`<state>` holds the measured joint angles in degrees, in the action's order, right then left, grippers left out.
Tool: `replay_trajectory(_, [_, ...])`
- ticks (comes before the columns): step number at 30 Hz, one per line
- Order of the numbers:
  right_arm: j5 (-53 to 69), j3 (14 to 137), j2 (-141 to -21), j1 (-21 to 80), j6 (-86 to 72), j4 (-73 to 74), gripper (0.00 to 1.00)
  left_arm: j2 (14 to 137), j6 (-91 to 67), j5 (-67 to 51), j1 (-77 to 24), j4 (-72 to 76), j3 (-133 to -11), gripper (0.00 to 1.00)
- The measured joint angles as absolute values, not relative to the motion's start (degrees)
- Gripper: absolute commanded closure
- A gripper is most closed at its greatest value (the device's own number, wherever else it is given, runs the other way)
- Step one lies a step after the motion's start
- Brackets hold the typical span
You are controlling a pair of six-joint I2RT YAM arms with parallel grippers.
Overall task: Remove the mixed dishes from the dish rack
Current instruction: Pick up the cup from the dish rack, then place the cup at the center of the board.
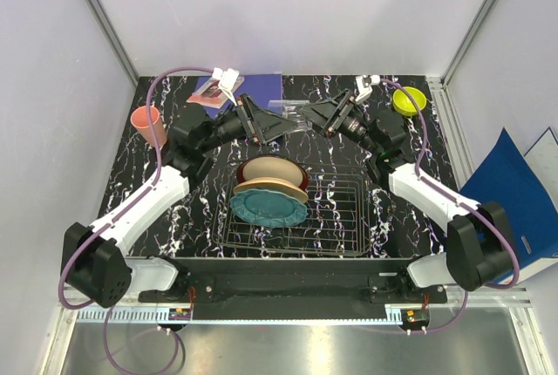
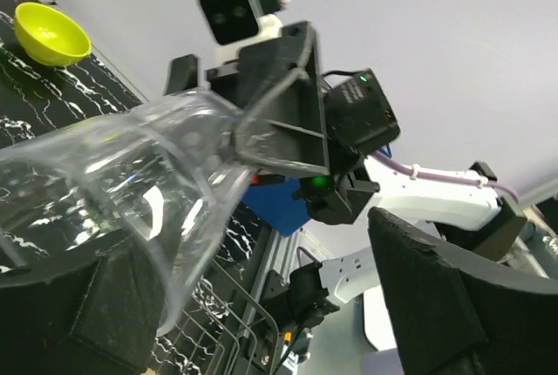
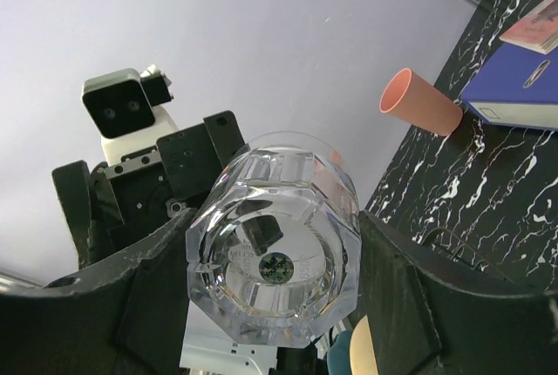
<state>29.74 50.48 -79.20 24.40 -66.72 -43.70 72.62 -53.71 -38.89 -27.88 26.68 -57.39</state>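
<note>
Reading this as a mid-air handover: the clear glass tumbler lies sideways above the far edge of the dish rack. The right gripper is clamped on its base end, and the mouth points into the left gripper. The left jaws are spread around the mouth end, with a visible gap between one finger and the glass, so there's no second grip yet. My advice: slide the left gripper further over the wall before closing, so the pads land on the body rather than the thin lip. Close square to the axis, since the glass is slick and will squirt out of a skewed pinch. The right gripper should let go only once the left is firm. A drop here lands on the teal plate and the two plates behind it in the rack. A likely set-down spot is the table on the left near the salmon-pink cup.
</note>
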Motion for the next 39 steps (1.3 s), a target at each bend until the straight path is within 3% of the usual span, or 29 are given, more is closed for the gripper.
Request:
replay_trajectory(1, [30.0,50.5,-79.5,24.4,-67.1,-43.8,1.00,72.6,-53.4,-39.0,-28.1,26.7,-57.5,0.43])
replay_trajectory(3, [30.6,50.5,-79.6,24.4,-68.0,-44.6,1.00,72.6,-52.8,-38.9,-28.1,26.1,-57.5,0.62])
replay_trajectory(4, [31.0,50.5,-79.6,24.6,-68.1,-45.4,1.00,72.6,-52.5,-38.8,-27.9,25.7,-57.5,0.80])
replay_trajectory(6, [31.2,50.5,-79.5,24.6,-68.4,-46.4,0.93,72.6,-52.2,-38.5,-27.6,25.3,-57.5,0.93])
replay_trajectory(7, [31.4,50.6,-79.5,24.7,-69.0,-47.0,0.83,72.6,-52.1,-38.8,-27.4,25.0,-57.5,1.00])
replay_trajectory(8, [31.4,50.6,-79.5,24.7,-69.5,-47.0,0.52,72.6,-52.2,-39.0,-27.5,25.3,-57.6,1.00])
replay_trajectory(9, [31.5,50.5,-79.5,24.7,-70.0,-47.0,0.39,72.3,-52.3,-39.1,-27.7,25.2,-57.8,1.00])
replay_trajectory(12, [31.9,50.5,-78.6,24.9,-70.1,-46.3,0.06,71.0,-50.6,-38.6,-28.2,21.4,-59.0,1.00])
replay_trajectory(13, [31.6,50.5,-77.9,25.1,-68.8,-45.0,0.03,70.4,-49.3,-38.2,-28.3,19.4,-59.7,1.00])
replay_trajectory(18, [25.1,50.6,-69.8,25.1,-57.8,-29.5,0.00,66.7,-41.1,-26.7,-25.3,-0.1,-66.0,1.00])
replay_trajectory(24, [15.2,51.4,-59.7,25.1,-47.4,-12.2,0.01,67.5,-36.1,-2.6,-12.2,-26.6,-81.3,1.00])
replay_trajectory(29, [10.1,49.3,-56.1,25.1,-43.9,-5.7,0.02,68.4,-34.5,13.6,-4.6,-39.3,-82.3,1.00])
replay_trajectory(39, [8.1,42.0,-53.4,25.1,-41.0,0.2,0.02,81.4,-34.8,18.5,10.4,-48.8,-79.3,1.00])
